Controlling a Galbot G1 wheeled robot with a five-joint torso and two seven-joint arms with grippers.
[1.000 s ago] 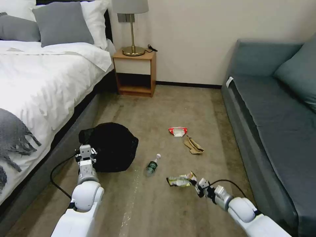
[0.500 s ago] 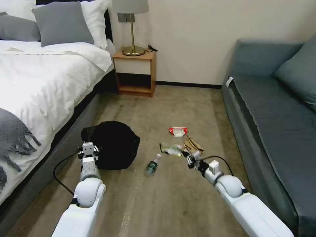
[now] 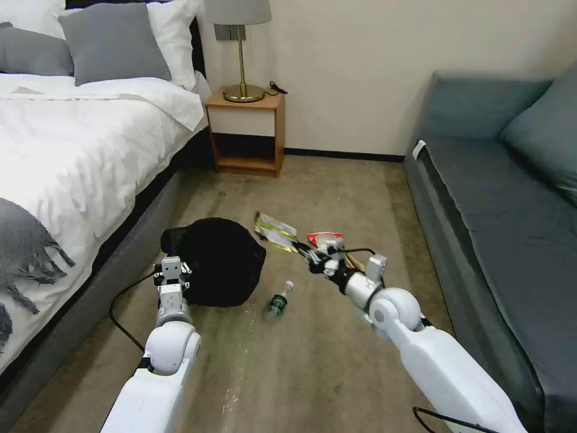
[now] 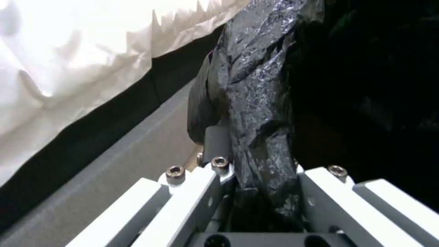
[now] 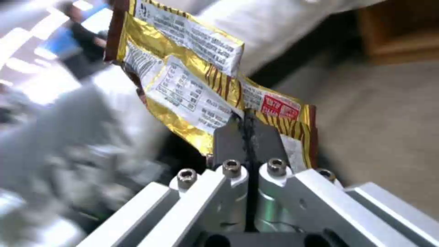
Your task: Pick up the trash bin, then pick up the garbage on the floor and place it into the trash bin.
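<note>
Left hand point(image 3: 171, 272) is clenched on a fold of the black bag lining the bin point(image 3: 219, 261). In the left wrist view the fingers point(image 4: 215, 144) press a crinkled ridge of bag point(image 4: 256, 113) between them, and the dark mouth of the bin opens just beyond the hand. The bin sits directly ahead of the left hand, touching it, close beside the grey base of the bed point(image 3: 78, 180).

Right hand point(image 3: 309, 255) is clenched on the wrapper point(image 3: 275, 231). In the right wrist view the two fingers point(image 5: 233, 137) meet flat on the lower edge of the yellow-and-silver wrapper point(image 5: 192, 79), which fans out beyond the fingertips. The wrapper is off the floor, held out ahead of the right hand, its far end just beside the bin's rim on the side facing the right hand.

Bottle point(image 3: 279, 299), clear with green label and white cap, lies on the carpet below and between the two hands, near the bin. Red-and-white packet point(image 3: 324, 239) lies just beyond the right hand, partly covered by it. The tan scrap point(image 3: 356, 262) is just visible beside the right wrist, mostly hidden by the arm.
</note>
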